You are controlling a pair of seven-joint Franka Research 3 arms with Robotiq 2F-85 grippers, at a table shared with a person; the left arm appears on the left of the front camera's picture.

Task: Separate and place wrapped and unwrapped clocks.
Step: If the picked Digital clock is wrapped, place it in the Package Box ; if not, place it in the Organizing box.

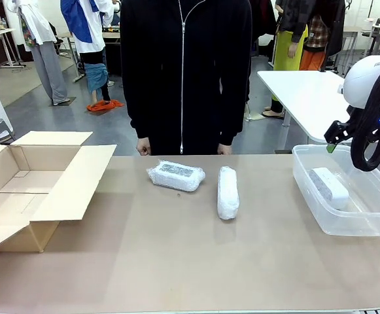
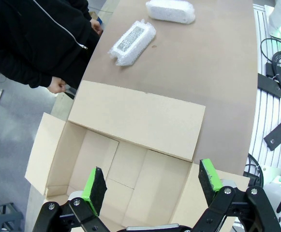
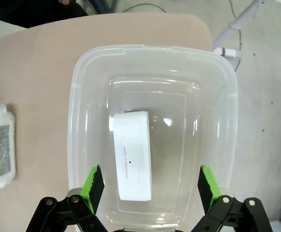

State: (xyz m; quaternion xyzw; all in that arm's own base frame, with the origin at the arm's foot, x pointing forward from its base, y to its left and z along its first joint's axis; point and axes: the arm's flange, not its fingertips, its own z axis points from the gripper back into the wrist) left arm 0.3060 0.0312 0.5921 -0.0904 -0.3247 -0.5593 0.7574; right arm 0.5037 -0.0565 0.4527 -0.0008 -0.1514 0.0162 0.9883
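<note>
Two clocks in crinkly white wrap lie mid-table: one (image 1: 176, 175) (image 2: 132, 42) flat with its dark face up, the other (image 1: 227, 191) (image 2: 171, 10) lying lengthwise to its right. The right wrist view shows a wrapped clock (image 3: 0, 145) at its left edge. The bare white clock (image 1: 329, 187) (image 3: 133, 154) lies inside the clear plastic bin (image 1: 307, 190) (image 3: 77, 145). My right gripper (image 3: 149, 186) (image 1: 333, 140) hangs open above the bin, nothing between its fingers. Over the open cardboard box (image 2: 58, 159) (image 1: 65, 196), my left gripper (image 2: 152, 183) also stands open and empty.
A person in a black zip jacket (image 1: 184, 72) stands at the far edge, hands (image 1: 143, 148) at the table's rim. The box takes up the table's left end, its flaps (image 2: 138, 118) spread outward. A white table (image 1: 304, 91) stands behind at right. Cables (image 2: 280, 63) lie off the table's side.
</note>
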